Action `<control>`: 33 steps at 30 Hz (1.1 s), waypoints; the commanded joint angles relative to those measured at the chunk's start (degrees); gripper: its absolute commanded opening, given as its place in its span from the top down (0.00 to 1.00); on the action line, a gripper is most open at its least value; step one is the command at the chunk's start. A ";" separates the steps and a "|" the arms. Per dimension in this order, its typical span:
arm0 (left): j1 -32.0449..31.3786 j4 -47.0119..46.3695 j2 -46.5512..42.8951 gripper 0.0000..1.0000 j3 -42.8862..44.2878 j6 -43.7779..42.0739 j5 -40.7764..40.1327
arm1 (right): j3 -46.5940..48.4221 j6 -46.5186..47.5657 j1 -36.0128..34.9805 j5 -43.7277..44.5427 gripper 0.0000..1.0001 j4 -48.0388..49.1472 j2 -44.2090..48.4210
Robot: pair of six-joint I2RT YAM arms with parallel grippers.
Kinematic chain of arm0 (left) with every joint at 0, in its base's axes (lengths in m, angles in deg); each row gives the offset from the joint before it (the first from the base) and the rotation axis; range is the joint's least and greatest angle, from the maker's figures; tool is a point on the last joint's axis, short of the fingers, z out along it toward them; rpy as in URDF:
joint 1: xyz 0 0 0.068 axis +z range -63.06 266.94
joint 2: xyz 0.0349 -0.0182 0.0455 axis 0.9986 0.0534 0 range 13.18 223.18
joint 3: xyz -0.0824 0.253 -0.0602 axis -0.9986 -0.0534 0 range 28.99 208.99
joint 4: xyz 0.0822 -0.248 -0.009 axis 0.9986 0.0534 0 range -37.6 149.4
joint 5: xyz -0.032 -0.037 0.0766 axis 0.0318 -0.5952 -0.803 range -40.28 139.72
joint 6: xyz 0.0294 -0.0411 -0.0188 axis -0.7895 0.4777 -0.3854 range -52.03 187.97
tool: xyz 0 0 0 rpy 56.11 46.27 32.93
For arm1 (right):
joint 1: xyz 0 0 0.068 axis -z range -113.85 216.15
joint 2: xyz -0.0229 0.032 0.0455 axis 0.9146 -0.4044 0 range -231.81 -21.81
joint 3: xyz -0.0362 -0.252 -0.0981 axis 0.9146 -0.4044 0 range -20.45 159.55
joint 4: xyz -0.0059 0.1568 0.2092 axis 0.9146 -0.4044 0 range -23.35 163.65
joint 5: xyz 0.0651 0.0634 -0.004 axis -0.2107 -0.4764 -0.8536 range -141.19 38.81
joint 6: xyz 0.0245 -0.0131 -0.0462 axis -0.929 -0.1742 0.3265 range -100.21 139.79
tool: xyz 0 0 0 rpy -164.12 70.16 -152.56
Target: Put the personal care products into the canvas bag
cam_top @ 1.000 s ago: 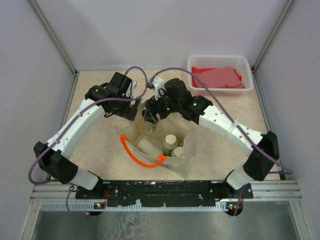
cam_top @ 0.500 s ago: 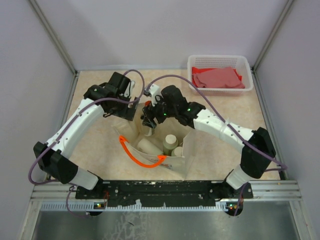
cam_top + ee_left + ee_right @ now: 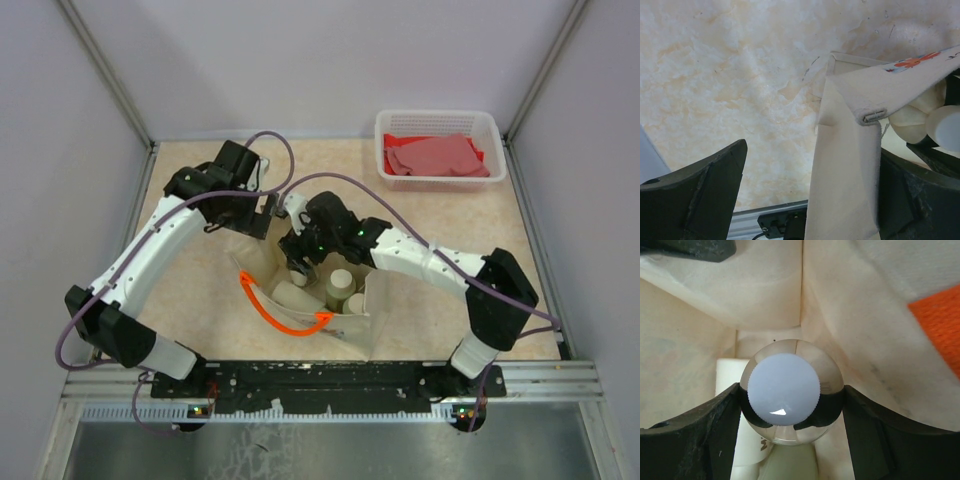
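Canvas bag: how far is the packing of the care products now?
Done: several cream bottles sit in the canvas bag. In hand: the right pincer holds the clear bottle inside it, not yet released. Left: letting go; no other bottle shows outside.

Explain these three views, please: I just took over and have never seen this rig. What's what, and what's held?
Two white robot arms stand at a table. The top picture looks down from above; the other two come from each wrist's camera. The right gripper is shut on a clear bottle with a white cap, inside the canvas bag, where other bottles sit. The left gripper is open, the bag's wall between its fingers. A basket holds a red cloth.
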 commanded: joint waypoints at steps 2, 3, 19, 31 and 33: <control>0.57 1.07 -0.26 0.00 1.44 -0.76 0.47 | 1.22 1.17 -2.36 0.03 1.00 6.32 0.17; 0.61 0.89 -0.23 0.00 1.35 -0.79 0.62 | 1.20 1.17 -2.67 -0.01 1.00 6.09 -0.03; 0.88 -2.37 -0.16 0.00 4.10 0.48 6.91 | 3.44 1.04 -2.94 6.23 0.12 -3.30 2.16; 0.91 -3.96 0.41 0.00 12.31 1.54 12.31 | 11.64 -1.19 -3.00 11.79 0.01 -13.09 9.96; 1.00 -4.43 0.46 0.00 13.84 1.82 13.21 | 13.78 -1.12 -2.91 13.39 0.01 -15.10 11.50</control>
